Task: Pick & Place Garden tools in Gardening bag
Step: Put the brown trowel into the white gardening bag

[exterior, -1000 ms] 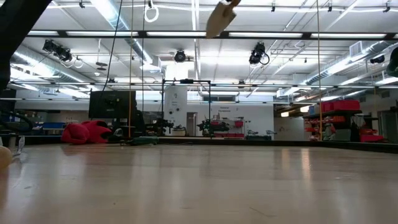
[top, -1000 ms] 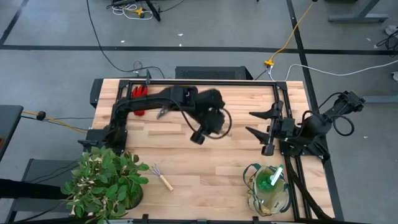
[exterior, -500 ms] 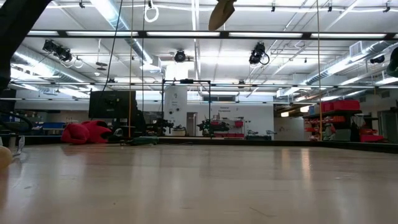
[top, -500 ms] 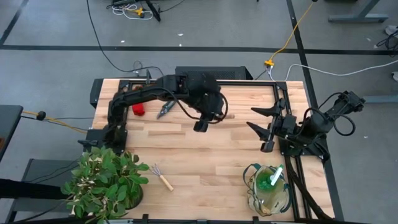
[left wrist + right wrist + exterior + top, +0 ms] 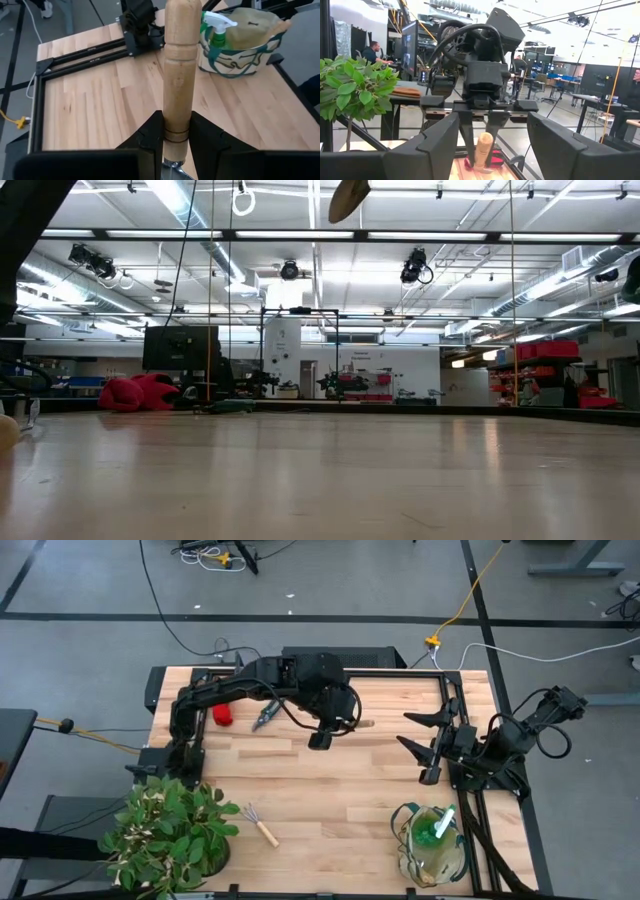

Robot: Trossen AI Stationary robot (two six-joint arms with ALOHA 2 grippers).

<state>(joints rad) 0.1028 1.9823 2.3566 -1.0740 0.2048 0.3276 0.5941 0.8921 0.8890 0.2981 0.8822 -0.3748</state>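
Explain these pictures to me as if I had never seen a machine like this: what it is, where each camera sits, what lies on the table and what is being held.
This is a robot with two dark arms at a wooden table. Each arm ends in a two-finger claw.

One camera looks straight down on the table. One sits at table height, looking across into the room. One rides on each wrist.

The left claw is shut on a wooden-handled tool, lifted above the middle of the table. The right wrist view shows that claw from the front. The right claw waits open at the right side, holding nothing.

On the table lie a small rake, dark shears and something red. A potted plant stands at one corner. The gardening bag stands at another, with a green-and-white spray bottle already in it.
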